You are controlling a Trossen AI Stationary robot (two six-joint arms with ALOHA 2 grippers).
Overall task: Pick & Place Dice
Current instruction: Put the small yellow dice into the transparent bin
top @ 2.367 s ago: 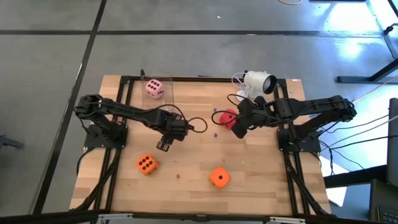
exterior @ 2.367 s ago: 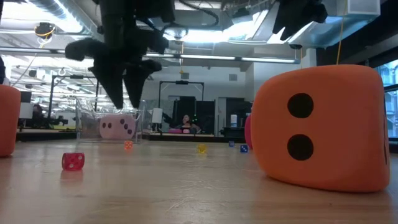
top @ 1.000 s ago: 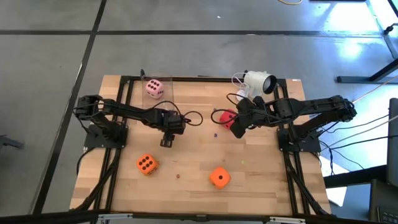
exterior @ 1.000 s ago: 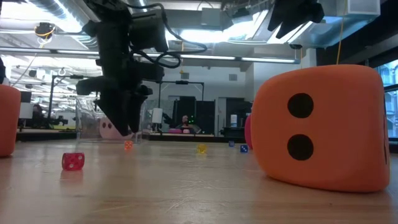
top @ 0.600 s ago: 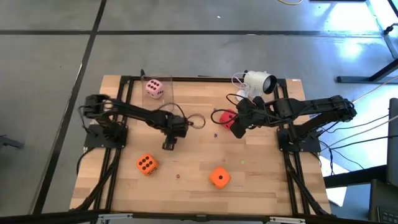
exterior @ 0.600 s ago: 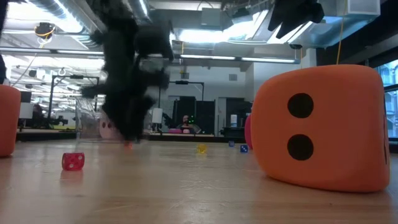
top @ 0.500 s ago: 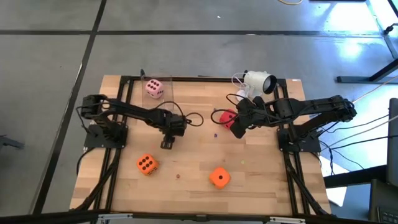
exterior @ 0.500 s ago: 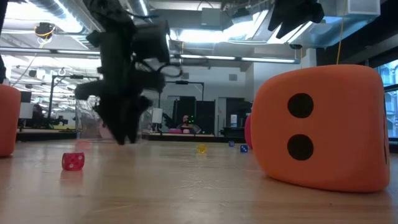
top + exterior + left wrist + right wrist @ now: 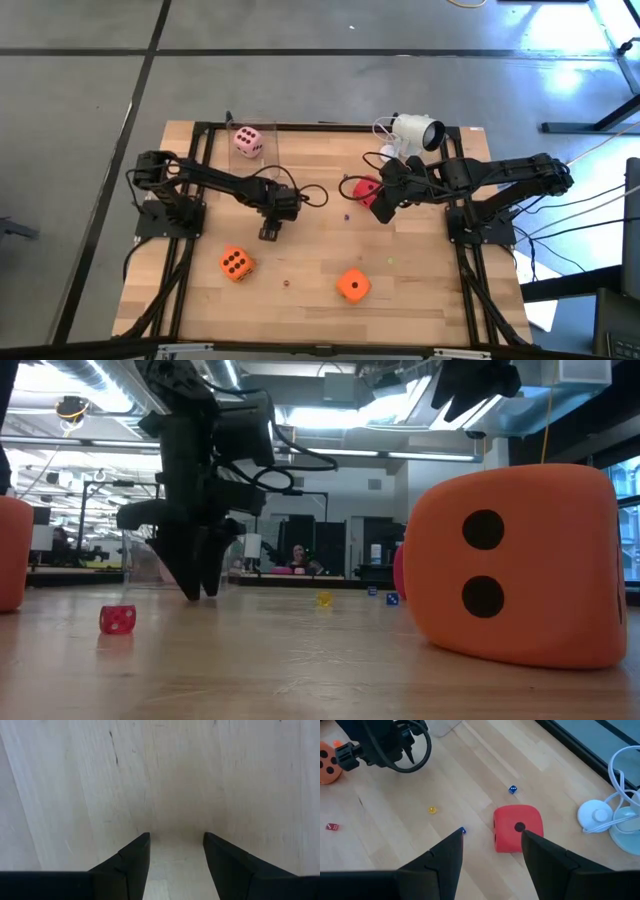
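**Left arm has dropped to the tabletop with nothing between its fingers**

Over the last couple of seconds the left gripper [image 9: 270, 233] has come down over the middle of the table [image 9: 420, 290], from well above the wood to its tips at or almost on the surface. Its fingers [image 9: 134, 861] stand a little apart, and its wrist view shows only bare board in the gap, so it holds nothing. A tiny orange die that lay by the tips a second ago no longer shows in the low view, hidden or nudged aside; I cannot tell which.

Nearest to it is the orange die with six pips [image 9: 236, 264], just beside and toward the table's front edge. The second orange die [image 9: 352, 285] lies farther off on the right-arm side, and the pale pink die [image 9: 248, 142] sits well apart at the back, inside a clear container.

The right gripper [image 9: 490, 851] has not moved. It hovers open and empty, with the red die [image 9: 515, 828] on the table just ahead of its fingertips.

By my judgement no large die has been picked, so this descent has not advanced the task.
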